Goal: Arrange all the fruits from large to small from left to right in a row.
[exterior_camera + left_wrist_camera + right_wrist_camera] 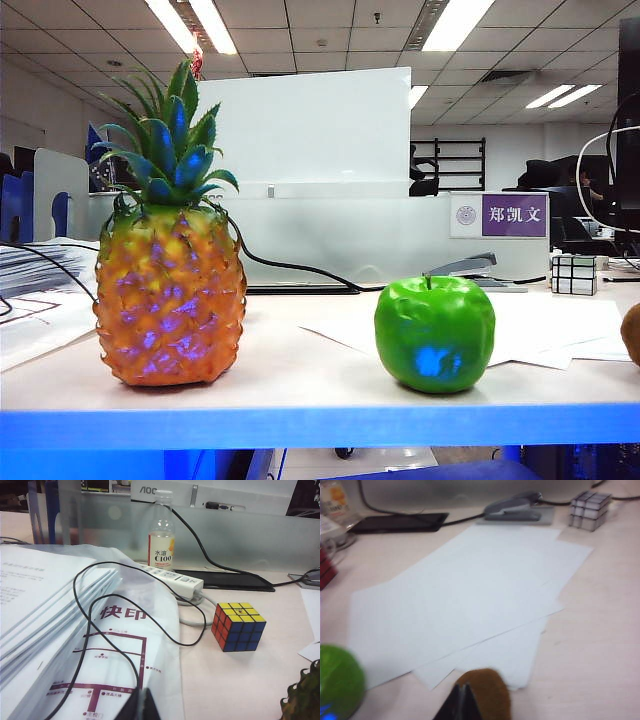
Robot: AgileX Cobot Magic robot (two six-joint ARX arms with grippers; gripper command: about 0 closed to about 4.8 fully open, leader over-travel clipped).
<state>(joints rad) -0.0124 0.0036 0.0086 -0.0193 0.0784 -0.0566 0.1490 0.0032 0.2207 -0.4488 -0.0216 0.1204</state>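
Pineapple (170, 290), apple (435, 333), seemingly kiwi (487, 692) near shut right claw (461, 700).

Left gripper (137, 706) seen only as dark fingertips pressed together, held low over the table, right gripper (461, 704) likewise closed to a dark point, nothing gripped, pointing nearly level out across the table.

Bright ceiling strip lights (455, 22); right wrist view blurred.
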